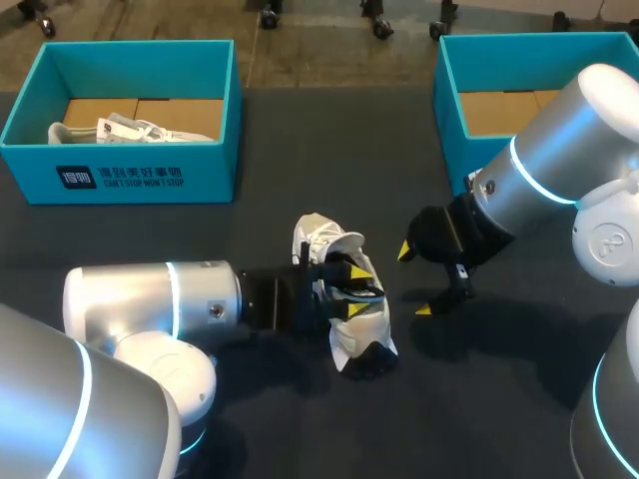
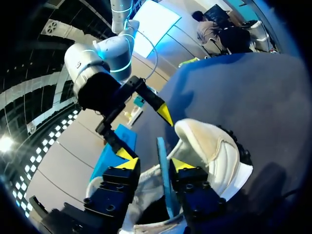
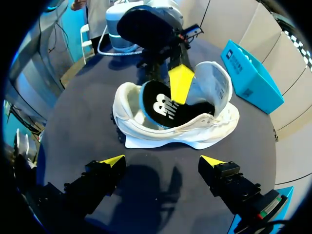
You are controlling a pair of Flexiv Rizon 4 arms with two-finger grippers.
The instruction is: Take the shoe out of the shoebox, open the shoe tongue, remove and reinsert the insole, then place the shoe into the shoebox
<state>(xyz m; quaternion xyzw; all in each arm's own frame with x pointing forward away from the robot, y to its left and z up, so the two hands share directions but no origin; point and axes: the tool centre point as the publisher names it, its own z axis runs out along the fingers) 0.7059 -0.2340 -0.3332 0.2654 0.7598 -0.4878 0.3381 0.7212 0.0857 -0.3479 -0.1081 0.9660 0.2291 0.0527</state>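
A white shoe [image 1: 351, 337] lies on the dark table [image 1: 300, 150] at the middle, its opening turned toward my right arm. The black insole [image 3: 161, 108] with a blue edge stands half out of the shoe [image 3: 170, 134]. My left gripper [image 1: 349, 289] reaches into the shoe from the left. In the left wrist view the insole's edge [image 2: 162, 168] stands between the fingers of that gripper [image 2: 154, 159], against one finger and apart from the other, so it is open. My right gripper [image 1: 414, 279] hangs wide open just right of the shoe, holding nothing [image 3: 161, 161].
A teal shoebox [image 1: 140, 178] at the back left holds another white shoe [image 1: 130, 130]. A second teal shoebox [image 1: 449, 110] stands at the back right, partly behind my right arm.
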